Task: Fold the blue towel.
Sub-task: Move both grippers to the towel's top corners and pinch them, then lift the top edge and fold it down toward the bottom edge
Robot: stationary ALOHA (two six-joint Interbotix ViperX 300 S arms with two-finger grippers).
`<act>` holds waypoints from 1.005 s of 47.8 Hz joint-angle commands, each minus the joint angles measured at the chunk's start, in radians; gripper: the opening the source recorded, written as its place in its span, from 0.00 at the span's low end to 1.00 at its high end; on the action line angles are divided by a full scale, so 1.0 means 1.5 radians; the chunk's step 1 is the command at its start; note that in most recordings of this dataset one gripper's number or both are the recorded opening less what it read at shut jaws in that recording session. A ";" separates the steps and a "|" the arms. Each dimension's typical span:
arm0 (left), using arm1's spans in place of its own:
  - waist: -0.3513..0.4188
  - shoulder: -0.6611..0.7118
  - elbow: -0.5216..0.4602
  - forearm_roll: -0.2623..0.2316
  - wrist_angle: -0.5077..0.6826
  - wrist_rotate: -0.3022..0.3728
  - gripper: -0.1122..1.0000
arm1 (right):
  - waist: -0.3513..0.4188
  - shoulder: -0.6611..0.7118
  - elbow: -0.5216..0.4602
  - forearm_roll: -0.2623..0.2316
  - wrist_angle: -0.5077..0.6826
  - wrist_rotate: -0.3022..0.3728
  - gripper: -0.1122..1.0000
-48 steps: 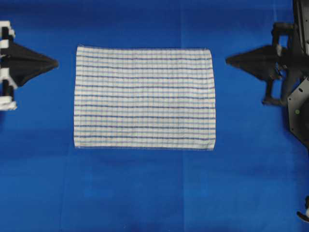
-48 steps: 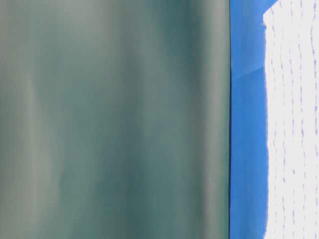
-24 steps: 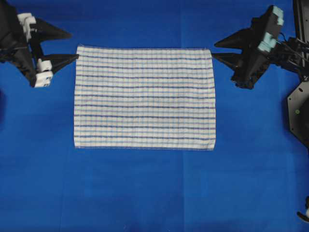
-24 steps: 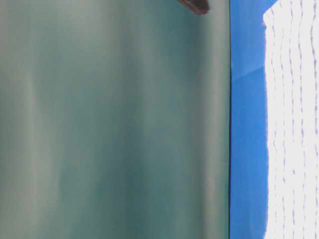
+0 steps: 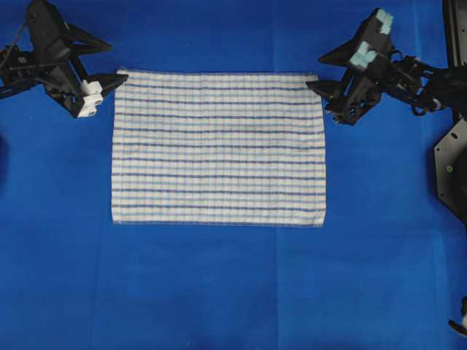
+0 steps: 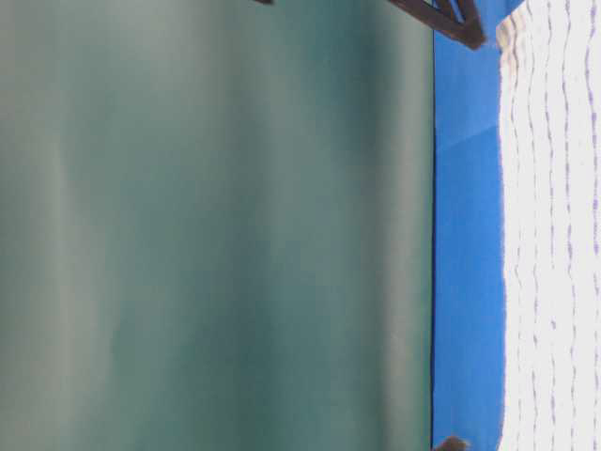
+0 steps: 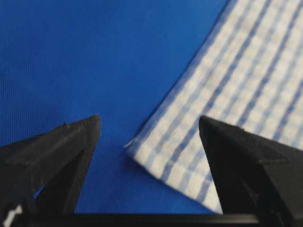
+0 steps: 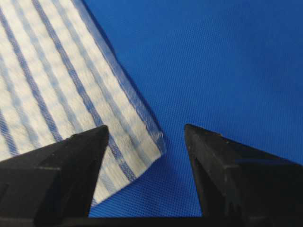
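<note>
Both grippers moved in to blue-striped towel (image 5: 217, 148) top corners; left gripper (image 5: 111, 64), right gripper (image 5: 318, 71) fingers spread, straddling corners; towel flat, bench (image 5: 219, 292) open below.

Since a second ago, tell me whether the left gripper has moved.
Yes. In the overhead view the left gripper has swung up and rightward to the blue-striped towel's top-left corner, and its jaws now stand open.

The towel (image 5: 217, 148) is white with thin blue stripes and faint checks, spread flat and unfolded, long edges running from 9 to 3 o'clock.
</note>
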 commanded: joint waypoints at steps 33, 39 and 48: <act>-0.009 0.088 -0.035 -0.002 -0.005 -0.004 0.14 | 0.005 0.073 -0.015 0.021 -0.049 -0.002 0.28; -0.014 0.088 -0.039 -0.002 -0.005 -0.001 0.14 | 0.005 0.069 -0.015 0.021 -0.046 -0.002 0.21; -0.014 0.067 -0.042 -0.002 -0.002 0.002 0.14 | 0.006 0.028 -0.006 0.022 -0.041 -0.001 0.20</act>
